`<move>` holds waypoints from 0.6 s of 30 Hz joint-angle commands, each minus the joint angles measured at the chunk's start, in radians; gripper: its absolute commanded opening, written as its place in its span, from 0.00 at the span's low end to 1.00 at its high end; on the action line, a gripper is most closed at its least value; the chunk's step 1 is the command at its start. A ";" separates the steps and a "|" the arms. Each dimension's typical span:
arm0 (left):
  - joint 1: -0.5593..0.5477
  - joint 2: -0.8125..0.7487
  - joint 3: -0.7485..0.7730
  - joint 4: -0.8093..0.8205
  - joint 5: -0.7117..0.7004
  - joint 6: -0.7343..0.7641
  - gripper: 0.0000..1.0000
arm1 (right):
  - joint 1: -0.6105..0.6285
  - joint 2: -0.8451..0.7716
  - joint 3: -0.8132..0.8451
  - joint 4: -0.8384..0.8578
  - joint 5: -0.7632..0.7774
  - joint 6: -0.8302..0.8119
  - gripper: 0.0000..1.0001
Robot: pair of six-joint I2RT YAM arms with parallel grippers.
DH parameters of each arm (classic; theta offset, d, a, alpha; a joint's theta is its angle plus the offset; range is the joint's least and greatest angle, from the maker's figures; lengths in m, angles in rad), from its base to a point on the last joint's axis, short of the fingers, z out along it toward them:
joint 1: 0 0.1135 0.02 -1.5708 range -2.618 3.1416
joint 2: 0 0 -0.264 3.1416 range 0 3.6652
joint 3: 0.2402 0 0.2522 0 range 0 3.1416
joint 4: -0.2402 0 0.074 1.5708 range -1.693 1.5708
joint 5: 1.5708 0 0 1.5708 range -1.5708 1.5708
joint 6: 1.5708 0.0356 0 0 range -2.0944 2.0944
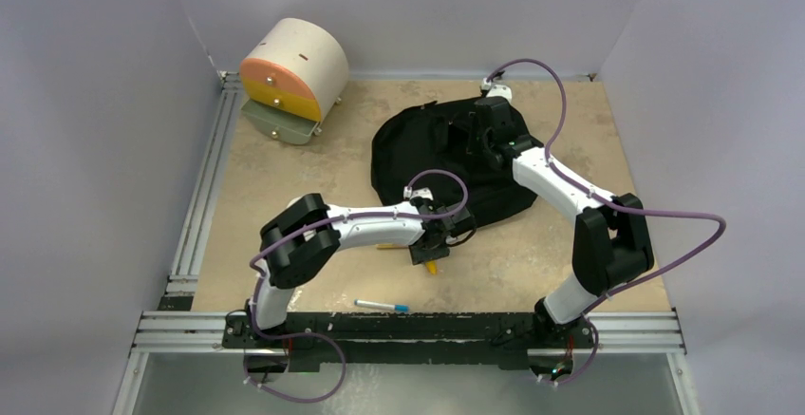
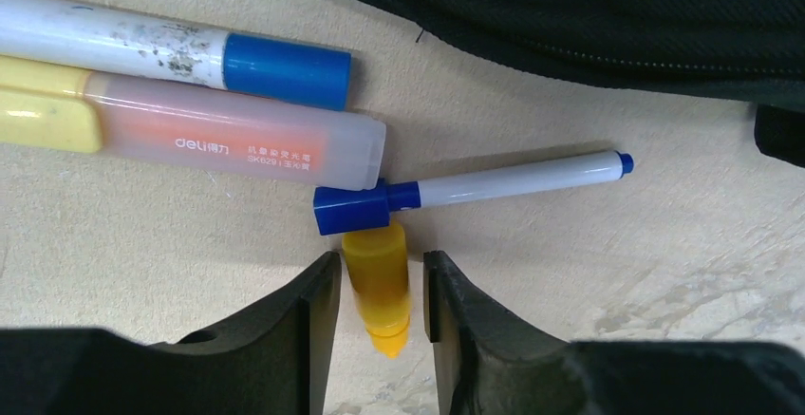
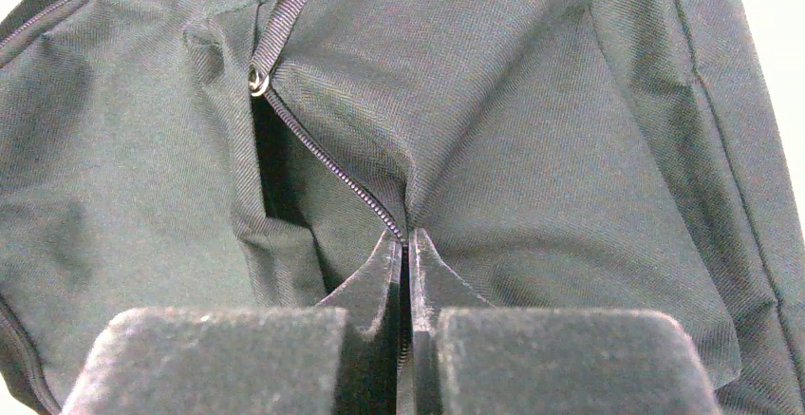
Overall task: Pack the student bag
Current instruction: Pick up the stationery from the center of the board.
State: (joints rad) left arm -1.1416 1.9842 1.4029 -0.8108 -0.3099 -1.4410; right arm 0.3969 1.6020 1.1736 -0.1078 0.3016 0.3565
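From above, the bag (image 1: 418, 154) lies near the far edge of the table (image 1: 285, 178), with the right gripper (image 1: 474, 136) on it.

In the left wrist view, the left gripper (image 2: 382, 259) stands partly open around a yellow marker (image 2: 375, 292), not gripping yet. The blue pen (image 2: 494, 185) touches the marker's back end and may get dragged along.

In the right wrist view, the jaws are closed on the bag's zipper edge (image 3: 327, 160). This thin fabric could slip out.

The bag (image 3: 532, 149) is plain black weave, the table (image 2: 190, 235) mottled beige. The marker (image 2: 377, 277) is yellow-orange, the pen (image 2: 513, 182) white with blue cap and tip, the highlighter (image 2: 237, 140) frosted orange with a yellow end, the box (image 1: 304, 54) cream-and-orange.
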 commanded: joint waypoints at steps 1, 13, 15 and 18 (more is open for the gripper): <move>-0.003 0.006 0.038 -0.036 -0.050 -0.002 0.34 | -0.006 -0.047 0.011 0.025 0.034 0.014 0.00; -0.006 -0.271 -0.097 0.140 -0.086 0.178 0.16 | -0.012 -0.061 0.014 0.033 0.034 0.024 0.00; -0.001 -0.301 -0.095 0.141 -0.105 0.196 0.16 | -0.012 -0.061 0.014 0.031 0.033 0.024 0.00; 0.040 -0.347 -0.096 0.183 -0.093 0.253 0.16 | -0.012 -0.064 0.012 0.030 0.031 0.025 0.00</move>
State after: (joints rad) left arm -1.1385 1.7176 1.3087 -0.7006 -0.3748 -1.2827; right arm 0.3912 1.5948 1.1736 -0.1078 0.3042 0.3668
